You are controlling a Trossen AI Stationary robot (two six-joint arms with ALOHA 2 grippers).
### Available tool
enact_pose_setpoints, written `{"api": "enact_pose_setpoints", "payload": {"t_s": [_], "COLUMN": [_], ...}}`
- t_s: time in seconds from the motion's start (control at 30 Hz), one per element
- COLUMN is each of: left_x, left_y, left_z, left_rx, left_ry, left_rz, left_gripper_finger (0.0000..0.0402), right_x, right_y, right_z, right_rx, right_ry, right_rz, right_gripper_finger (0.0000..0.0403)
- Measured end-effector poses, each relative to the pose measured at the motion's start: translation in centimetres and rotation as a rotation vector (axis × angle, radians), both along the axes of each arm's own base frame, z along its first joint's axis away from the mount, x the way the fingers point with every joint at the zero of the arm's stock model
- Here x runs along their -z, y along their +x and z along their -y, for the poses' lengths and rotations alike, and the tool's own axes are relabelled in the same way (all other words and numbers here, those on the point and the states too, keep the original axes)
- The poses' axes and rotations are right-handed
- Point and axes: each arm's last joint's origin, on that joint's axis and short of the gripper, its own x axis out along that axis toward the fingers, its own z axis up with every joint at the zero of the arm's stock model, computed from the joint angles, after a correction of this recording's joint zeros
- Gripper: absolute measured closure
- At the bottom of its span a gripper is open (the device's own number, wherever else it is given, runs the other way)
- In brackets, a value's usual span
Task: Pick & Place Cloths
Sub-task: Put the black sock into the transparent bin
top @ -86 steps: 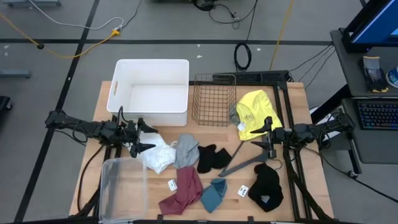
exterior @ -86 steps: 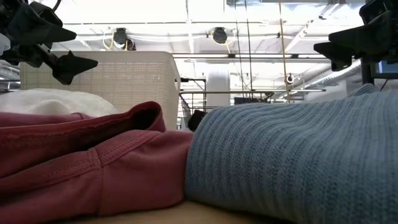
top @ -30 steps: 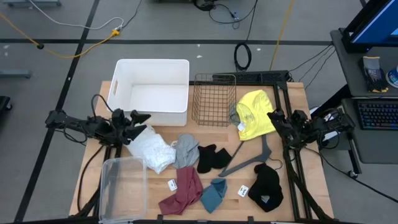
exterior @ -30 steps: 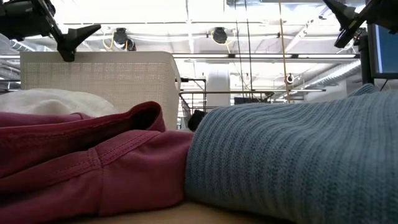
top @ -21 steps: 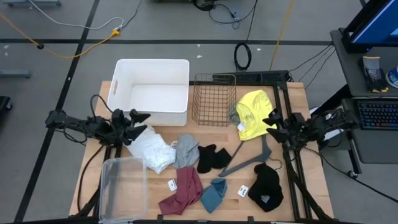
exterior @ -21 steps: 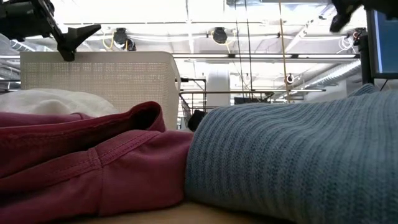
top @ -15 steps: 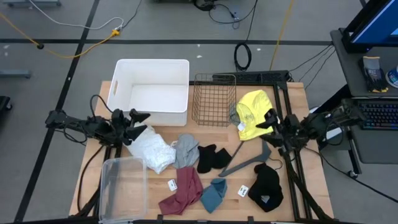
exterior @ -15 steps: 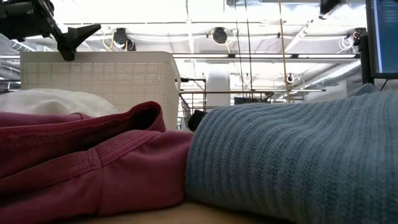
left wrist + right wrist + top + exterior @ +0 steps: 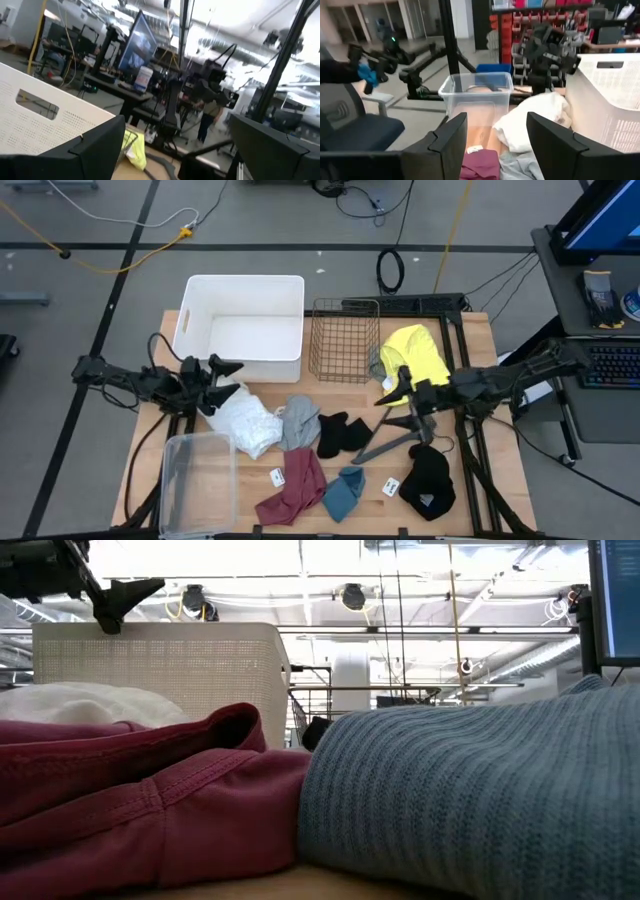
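While both arms hovered above the counter (image 9: 470, 340), you could see that neither held anything. The left gripper (image 9: 226, 378) stood with its fingers spread fully apart, empty, high above the white cloth (image 9: 245, 423) and beside the white bin (image 9: 243, 325). The right gripper (image 9: 392, 394) reached inward, its fingers part-open and empty, at the lower edge of the yellow cloth (image 9: 412, 355) and near the dark grey hanger (image 9: 392, 443).

You found the remaining cloths lying flat on the counter:
- grey cloth (image 9: 299, 420), touching the white one;
- black cloth (image 9: 342, 432), just beside the grey;
- maroon cloth (image 9: 297, 485), at the front edge;
- teal-blue cloth (image 9: 344, 491), touching the maroon;
- a second black cloth (image 9: 430, 479), below the hanger.

The wire basket (image 9: 344, 338) and the clear tub (image 9: 197, 480) held no cloth.
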Motion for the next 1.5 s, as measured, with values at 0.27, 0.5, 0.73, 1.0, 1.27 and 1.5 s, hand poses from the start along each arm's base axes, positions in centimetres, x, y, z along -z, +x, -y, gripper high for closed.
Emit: {"api": "enact_pose_setpoints", "payload": {"t_s": [0.27, 0.5, 0.73, 1.0, 1.27, 1.5], "left_x": [-4.3, -8.9, -12.5, -14.4, -14.1, -14.1], "left_y": [1.2, 2.7, 3.8, 3.9, 3.5, 3.5], "left_z": [1.3, 3.0, 4.4, 5.5, 5.9, 5.9], "left_rx": [0.088, 0.13, 0.129, 0.073, 0.063, 0.076], "left_ry": [0.015, 0.086, 0.164, 0.283, 0.314, 0.265], "left_rz": [-0.112, -0.3, -0.41, -0.494, -0.523, -0.521], "left_gripper_finger": [0.0039, 0.0039, 0.0039, 0.0039, 0.0039, 0.0039], "right_x": [0.1, 1.7, 3.7, 5.9, 9.0, 11.3], "right_y": [2.5, 4.6, 7.3, 10.0, 10.9, 11.5], "right_z": [-0.8, -1.5, -2.4, -3.3, -3.4, -3.2], "right_rx": [0.001, 0.002, -0.003, -0.033, -0.062, -0.06], "right_ry": [-0.016, -0.056, -0.153, -0.302, -0.397, -0.423], "right_rz": [-0.05, -0.183, -0.422, -0.672, -0.835, -0.948], "right_gripper_finger": [0.0204, 0.0204, 0.0204, 0.0201, 0.0167, 0.0132]}}
